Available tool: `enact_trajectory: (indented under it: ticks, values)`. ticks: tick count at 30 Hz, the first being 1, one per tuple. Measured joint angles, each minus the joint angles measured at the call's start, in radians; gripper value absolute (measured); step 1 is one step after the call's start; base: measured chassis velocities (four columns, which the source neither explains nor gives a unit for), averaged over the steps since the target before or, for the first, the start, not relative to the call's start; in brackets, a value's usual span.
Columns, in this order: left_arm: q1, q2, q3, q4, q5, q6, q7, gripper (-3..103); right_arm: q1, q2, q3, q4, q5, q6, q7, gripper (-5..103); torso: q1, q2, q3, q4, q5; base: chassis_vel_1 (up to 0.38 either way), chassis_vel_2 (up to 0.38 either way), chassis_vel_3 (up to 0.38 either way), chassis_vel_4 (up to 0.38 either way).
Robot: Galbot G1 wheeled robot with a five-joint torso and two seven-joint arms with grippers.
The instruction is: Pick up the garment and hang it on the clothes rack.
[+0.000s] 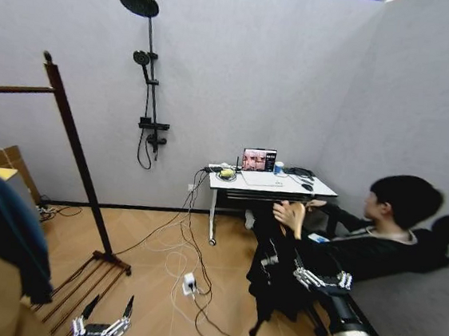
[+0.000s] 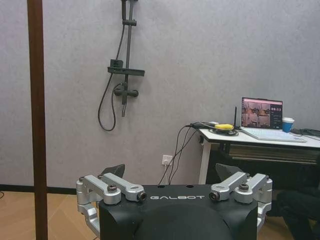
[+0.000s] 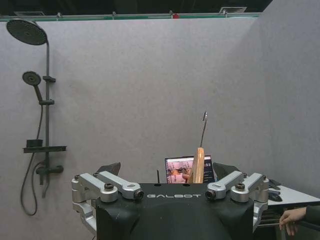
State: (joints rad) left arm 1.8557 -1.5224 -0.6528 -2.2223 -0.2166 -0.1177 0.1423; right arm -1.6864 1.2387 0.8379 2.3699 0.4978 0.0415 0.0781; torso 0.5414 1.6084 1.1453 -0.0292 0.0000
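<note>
Fingers (image 3: 111, 170) of the right gripper (image 3: 167, 172) are spread apart and grasp nothing; the hanger (image 3: 198, 165) stands upright between them but farther off, its metal hook pointing up, seemingly so they can close on its wooden neck. The garment (image 1: 273, 281) hangs black and limp from that hanger at about 4 o'clock in the head view, just beyond the right gripper. A seated person's hand (image 1: 290, 217) holds it up by the hanger, apparently offering it for a handover. Behind the person, at about 1 o'clock, stands the worktop (image 1: 286, 189) with a laptop. The clothes rack (image 1: 77, 160) stands well apart at 9 o'clock, its slanted post and rod bare where they show. The left gripper (image 1: 110, 304) waits low at 7 o'clock, near the rack's foot, fingers released and empty.
</note>
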Motion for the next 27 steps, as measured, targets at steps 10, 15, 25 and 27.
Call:
enact_trajectory:
  ticks: [10,15,25,27]
  values:
    - [0.0,0.0,0.0,0.0,0.0,0.0,0.0,100,0.101,-0.075,0.118,-0.046,0.071,-0.133,0.054,100,0.0,0.0,0.0,0.0,0.0001,-0.145,0.142,0.089,-0.098]
    - [0.0,0.0,0.0,0.0,0.0,0.0,0.0,100,0.179,-0.13,0.156,-0.095,0.101,-0.183,0.056,100,-0.002,0.001,0.0,-0.0002,0.0002,0.072,-0.053,-0.061,0.061]
    - [0.0,0.0,0.0,0.0,0.0,0.0,0.0,100,0.281,-0.213,0.081,-0.192,0.191,-0.234,0.038,100,0.0,0.0,0.0,0.0002,-0.0001,0.019,-0.016,-0.011,0.016]
    - [0.0,0.0,0.0,0.0,0.0,0.0,0.0,100,0.297,-0.217,0.063,-0.21,0.191,-0.239,0.037,100,0.0,0.0,0.0,0.0002,0.0,0.0,0.0,0.0,0.0]
